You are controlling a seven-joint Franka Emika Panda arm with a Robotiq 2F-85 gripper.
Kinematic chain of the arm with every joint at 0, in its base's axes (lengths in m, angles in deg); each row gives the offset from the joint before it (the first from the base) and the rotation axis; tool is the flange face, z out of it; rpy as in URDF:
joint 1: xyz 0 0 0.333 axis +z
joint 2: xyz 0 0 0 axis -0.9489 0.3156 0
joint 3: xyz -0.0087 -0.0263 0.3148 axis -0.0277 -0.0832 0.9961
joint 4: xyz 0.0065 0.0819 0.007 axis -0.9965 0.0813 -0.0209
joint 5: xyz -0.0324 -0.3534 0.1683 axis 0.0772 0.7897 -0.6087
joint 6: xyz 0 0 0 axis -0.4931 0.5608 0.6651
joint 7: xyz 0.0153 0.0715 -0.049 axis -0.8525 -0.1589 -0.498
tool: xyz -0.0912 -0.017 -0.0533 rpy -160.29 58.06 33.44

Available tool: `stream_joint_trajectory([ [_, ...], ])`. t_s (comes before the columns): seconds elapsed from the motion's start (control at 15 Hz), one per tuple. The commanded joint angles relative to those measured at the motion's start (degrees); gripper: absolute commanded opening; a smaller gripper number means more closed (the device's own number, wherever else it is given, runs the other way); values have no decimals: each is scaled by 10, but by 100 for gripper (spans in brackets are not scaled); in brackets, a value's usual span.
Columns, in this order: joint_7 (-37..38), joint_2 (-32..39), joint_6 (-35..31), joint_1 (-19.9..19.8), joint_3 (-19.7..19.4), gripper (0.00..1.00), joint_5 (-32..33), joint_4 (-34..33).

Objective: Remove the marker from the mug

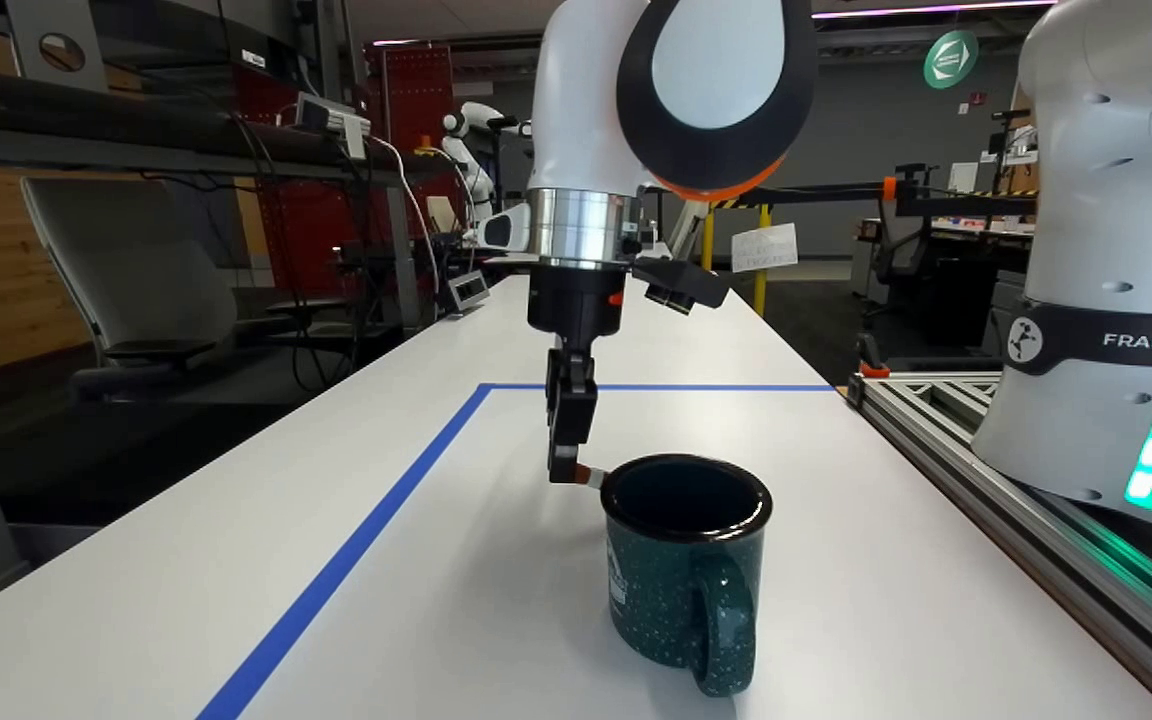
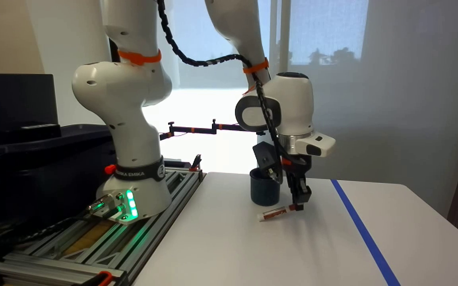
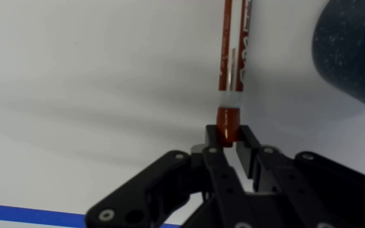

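Numbers were small: one marker (image 3: 233,68), one mug (image 1: 661,590), one hand (image 3: 228,134) with two fingers (image 3: 246,136), one white surface (image 2: 221,254). Set close together, the fingers pinched the marker by its red end, with the gap between them only as wide as that end. The marker was out of the mug and beside it, a strip of surface showing between the two in the wrist view. It angled down from the hand to a pale far end; whether that end met the surface could not be told. The mug stood upright, with one handle (image 1: 726,630).

Blue tape (image 1: 380,520) made two lines, meeting at a corner; hand and mug were both on its inner side. Room to move stretched from the hand across to the longer line. On the opposite side, more surface separated the mug from a metal frame (image 2: 161,226) under the arm (image 2: 135,137). In an exterior view the far edge (image 2: 229,175) ran behind the mug, and the widest room spread before the marker.
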Motion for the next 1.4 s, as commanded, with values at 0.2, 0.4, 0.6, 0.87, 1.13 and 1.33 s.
stream_joint_trajectory([
  [0.2,-10,-11,-37,-19,4,45,17,29],
  [0.4,13,-31,-37,-5,-16,68,40,45],
  [0.6,79,-52,0,54,-95,90,118,25],
  [0.87,233,-128,97,124,-203,100,288,18],
  [1.13,368,-216,245,91,-142,100,379,18],
  [1.33,323,-280,323,112,-119,100,293,46],
])
